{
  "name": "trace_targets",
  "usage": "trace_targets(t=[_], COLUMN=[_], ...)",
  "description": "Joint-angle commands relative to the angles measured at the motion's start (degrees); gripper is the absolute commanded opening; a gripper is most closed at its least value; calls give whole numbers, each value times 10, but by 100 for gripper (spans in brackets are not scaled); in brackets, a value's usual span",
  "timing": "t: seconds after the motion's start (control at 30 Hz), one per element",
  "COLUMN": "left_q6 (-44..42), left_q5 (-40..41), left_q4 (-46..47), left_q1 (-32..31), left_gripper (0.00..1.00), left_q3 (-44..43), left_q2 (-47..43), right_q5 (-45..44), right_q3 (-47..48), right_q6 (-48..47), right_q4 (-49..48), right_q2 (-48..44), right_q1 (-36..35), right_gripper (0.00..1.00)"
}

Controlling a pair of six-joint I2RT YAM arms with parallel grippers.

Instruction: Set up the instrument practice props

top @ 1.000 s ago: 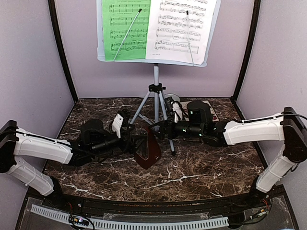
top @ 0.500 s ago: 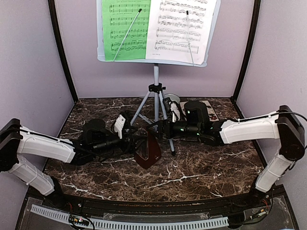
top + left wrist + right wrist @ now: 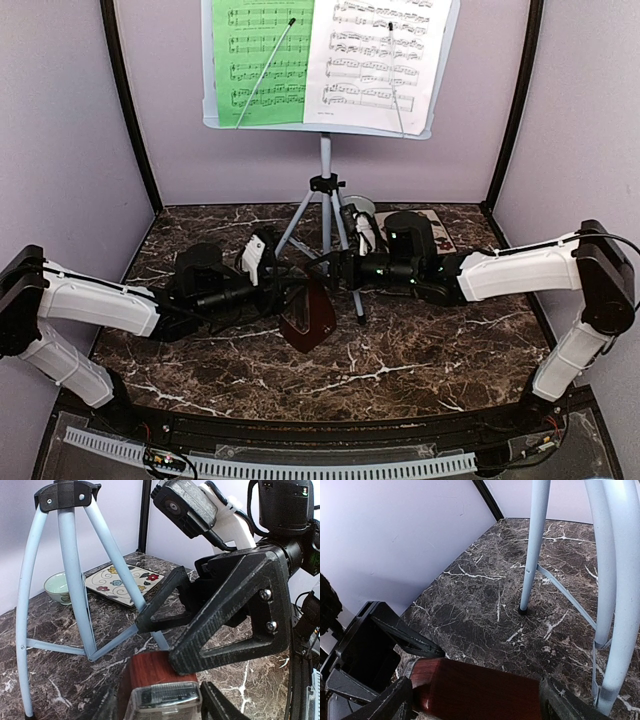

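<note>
Left wrist view shows the metronome (image 3: 152, 672) low in the middle, with its clear cover (image 3: 162, 697) between the fingers of the left gripper (image 3: 161, 709), which look closed on it. The right gripper (image 3: 475, 700) has its jaws close on both sides of the red-brown body; whether they press it or not, I cannot tell. The risk, I think, is that the two arms pull in different directions, so the cover comes off or the metronome slips and drops on the table (image 3: 420, 360). The tripod legs (image 3: 70, 580) stand just on the far side, and a push there can tip the music-stand desk (image 3: 325, 128) with the music sheets (image 3: 370, 60). Open room lies on the near side of the table; on the far side, right of the legs, sit the bowl (image 3: 56, 586) and the tile (image 3: 125, 582)
</note>
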State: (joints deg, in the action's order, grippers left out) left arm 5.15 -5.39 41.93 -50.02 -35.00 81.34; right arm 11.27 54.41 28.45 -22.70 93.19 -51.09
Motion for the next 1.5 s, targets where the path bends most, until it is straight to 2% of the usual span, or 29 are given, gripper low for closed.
trace_targets(t=[0.0,0.17,0.53,0.93,1.2,1.47], left_q6=[-8,-25,-46,-75,-56,-55], left_q5=[-9,-28,-58,-56,-54,-45], left_q4=[24,37,93,100,103,83], left_q1=[3,2,2,0,-2,-2], left_gripper=[53,43,39,39,40,40], left_q3=[8,25,65,68,43,25], left_q2=[-11,-15,-25,-17,19,25], right_q5=[-21,-35,-61,-54,12,41], right_q3=[-17,-27,-50,-63,-35,1], right_q6=[-10,-21,-33,-35,-18,-1], right_q4=[14,27,47,49,21,11], right_q2=[21,24,27,29,15,15], right_q1=[3,3,3,11,12,12], right_gripper=[87,87,88,87,89,89])
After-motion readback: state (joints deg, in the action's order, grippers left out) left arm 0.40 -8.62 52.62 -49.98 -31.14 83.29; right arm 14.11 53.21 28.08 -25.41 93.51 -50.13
